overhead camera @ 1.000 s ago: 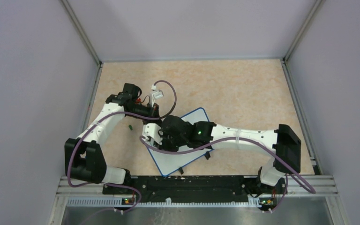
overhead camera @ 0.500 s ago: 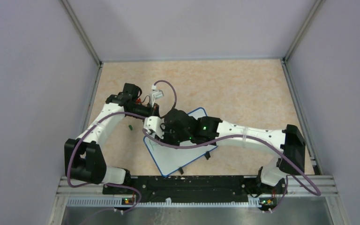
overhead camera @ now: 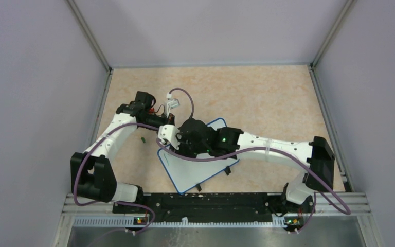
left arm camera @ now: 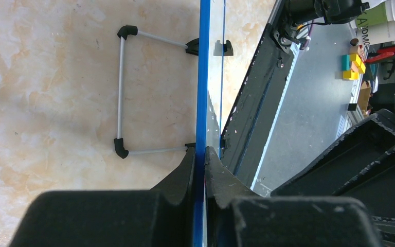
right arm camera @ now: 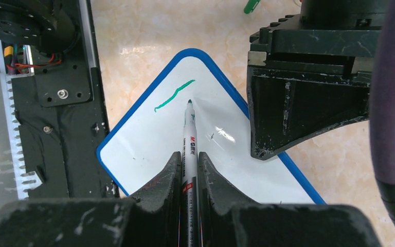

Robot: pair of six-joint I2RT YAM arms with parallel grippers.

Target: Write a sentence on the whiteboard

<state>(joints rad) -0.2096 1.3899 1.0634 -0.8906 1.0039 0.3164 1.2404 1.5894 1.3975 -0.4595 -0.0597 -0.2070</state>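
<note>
I have the left gripper (left arm camera: 201,154) clamped on the blue rim of the whiteboard (left arm camera: 203,77), I judge to steady it for writing. It stands tilted on its stand, askew on the table (overhead camera: 267,98). Next, the right gripper (right arm camera: 189,159) is pinched shut around the marker (right arm camera: 190,135), tip aimed at 12 o'clock onto the white face. Of the sentence (right arm camera: 174,95) I see one green stroke, at 11 o'clock of the tip: barely begun.

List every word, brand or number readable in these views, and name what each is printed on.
"M&G", followed by characters too small to read: on the barrel of the marker.
"DMC", cut off and blurred, so uncertain: on white packaging beyond the table, in the left wrist view.
No words on the whiteboard: only a wavy green stroke, not a readable letter.
</note>
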